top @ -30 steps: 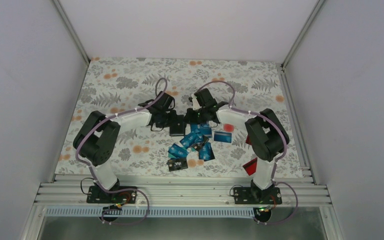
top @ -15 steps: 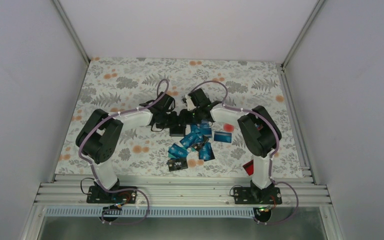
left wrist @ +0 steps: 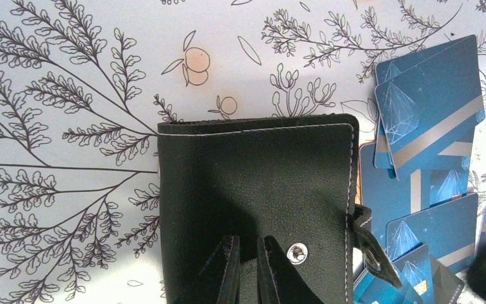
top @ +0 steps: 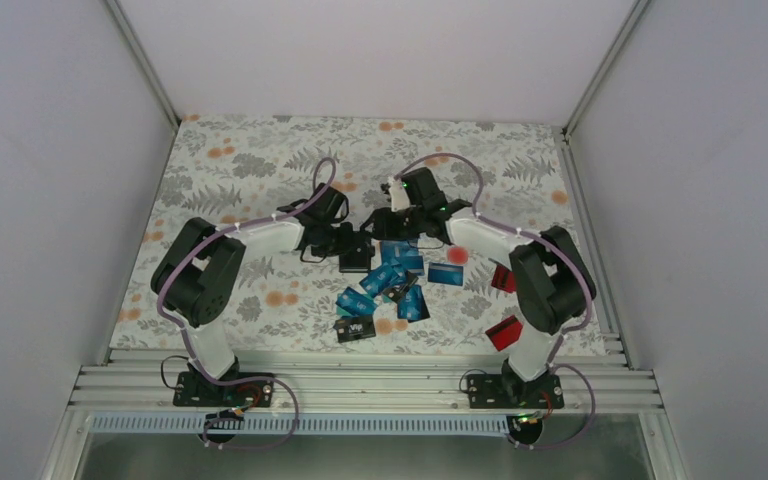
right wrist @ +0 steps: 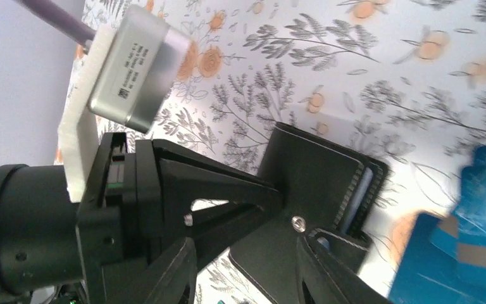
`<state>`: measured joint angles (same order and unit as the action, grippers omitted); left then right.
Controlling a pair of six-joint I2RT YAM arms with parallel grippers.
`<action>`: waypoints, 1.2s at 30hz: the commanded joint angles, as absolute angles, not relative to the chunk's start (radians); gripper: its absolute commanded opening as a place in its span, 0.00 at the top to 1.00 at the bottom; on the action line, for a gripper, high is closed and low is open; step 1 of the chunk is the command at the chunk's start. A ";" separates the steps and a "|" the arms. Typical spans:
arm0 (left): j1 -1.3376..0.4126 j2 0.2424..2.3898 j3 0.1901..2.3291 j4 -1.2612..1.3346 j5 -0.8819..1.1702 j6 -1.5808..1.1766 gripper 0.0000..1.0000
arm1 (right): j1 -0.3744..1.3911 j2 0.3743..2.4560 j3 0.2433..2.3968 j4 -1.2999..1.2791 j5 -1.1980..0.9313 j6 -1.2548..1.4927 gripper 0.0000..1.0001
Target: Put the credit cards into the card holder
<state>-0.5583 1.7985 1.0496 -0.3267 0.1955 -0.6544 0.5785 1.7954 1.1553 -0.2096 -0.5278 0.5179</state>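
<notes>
The left gripper's (left wrist: 248,275) fingers were almost together, tips pressed on the closed holder (left wrist: 253,183) just beside its snap stud (left wrist: 297,253). The right gripper's (right wrist: 243,272) fingers stood apart and empty, over the holder's strap side. The cards (left wrist: 430,114) lay heaped just beside that opening edge, nearer the right arm. I judged the cover needed lifting first.

Black card holder (top: 356,252) lies flat on the floral table (top: 240,170), its cover folded down and its snap strap loose on the side facing the cards. Grey-blue slots show at one edge. Just beside it, the credit cards (top: 392,284) sprawl in an overlapping, mostly blue heap. Two red cards (top: 503,331) lie apart at right.
</notes>
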 commanded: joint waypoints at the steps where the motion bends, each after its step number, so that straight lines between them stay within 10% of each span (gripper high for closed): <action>1: -0.554 1.780 1.085 -0.366 0.210 -0.621 0.91 | 0.547 1.711 1.071 -0.198 -0.461 0.507 0.63; 21: -0.554 1.754 1.206 -0.465 0.256 -0.610 0.84 | 0.576 1.649 0.676 0.409 -0.740 0.814 0.85; 26: -0.554 1.757 1.227 -0.472 0.309 -0.607 0.68 | 0.576 1.719 0.703 0.420 -0.730 0.820 0.86; 36: -0.577 1.803 1.255 -0.495 0.342 -0.647 0.66 | 0.525 1.612 0.651 0.238 -0.521 0.736 0.89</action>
